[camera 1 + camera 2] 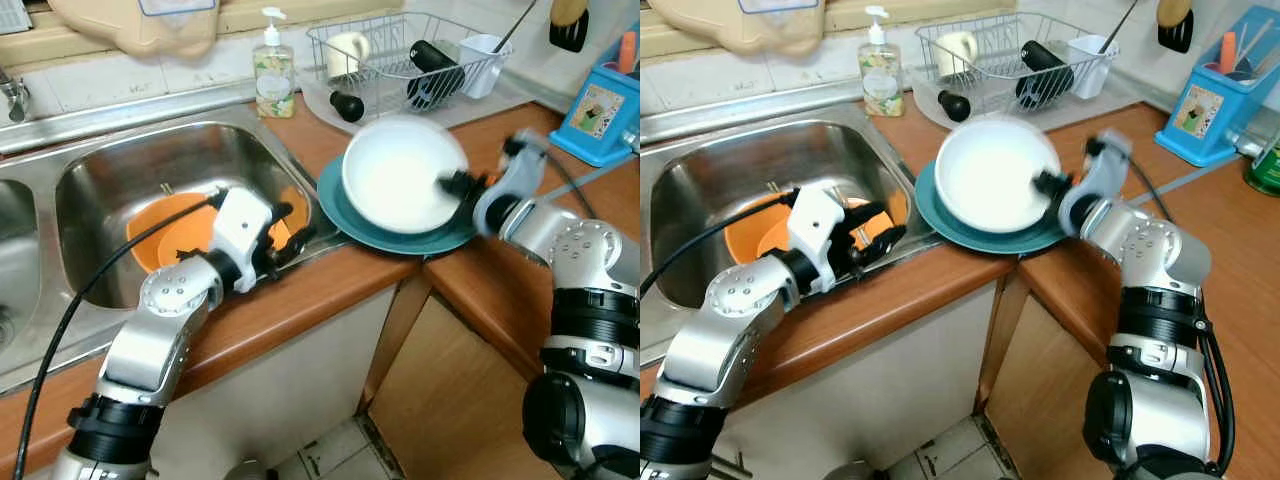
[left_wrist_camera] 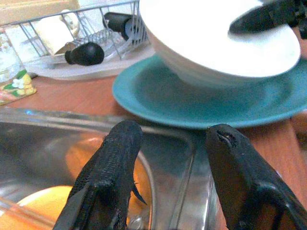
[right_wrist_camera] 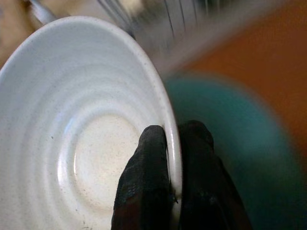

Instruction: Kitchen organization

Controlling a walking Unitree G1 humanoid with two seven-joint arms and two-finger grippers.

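Left pincer (image 1: 293,228) is hovering open over the steel sink (image 1: 100,170).
Right pincer (image 3: 173,143) is pinching the ridged white bowl's (image 1: 400,175) rim above a teal plate (image 1: 345,215) on the wooden counter (image 1: 330,290).

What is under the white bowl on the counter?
A teal plate lies under the white bowl, which the right gripper pinches by its rim. The plate's middle is covered by the bowl, so anything there cannot be seen.

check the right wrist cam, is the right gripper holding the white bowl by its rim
Yes, the right gripper is shut on the rim of the white bowl, one black finger inside the bowl and the other outside it.
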